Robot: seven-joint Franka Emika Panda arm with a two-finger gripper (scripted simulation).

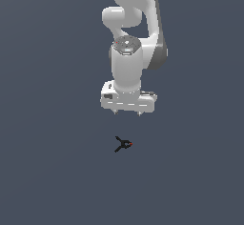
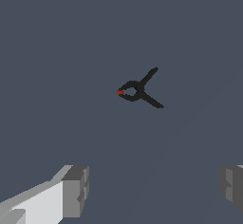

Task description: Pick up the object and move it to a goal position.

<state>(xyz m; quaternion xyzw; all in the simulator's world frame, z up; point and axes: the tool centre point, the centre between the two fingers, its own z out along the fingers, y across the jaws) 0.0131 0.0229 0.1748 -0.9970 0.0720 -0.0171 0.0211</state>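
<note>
Plain grey table [image 1: 52,171] carries the object [image 1: 123,144] at 6 o'clock from the tool [image 1: 127,113], well apart. Tool spread wide, grasping nothing; approach step, I judge. Next: descend, straddle the clamp body, close.

I see my arm [image 1: 136,33] hanging straight down, wrist vertical, the gripper [image 1: 127,113] pointing downward with its fingers [image 2: 76,190] spread wide, holding nothing.
</note>
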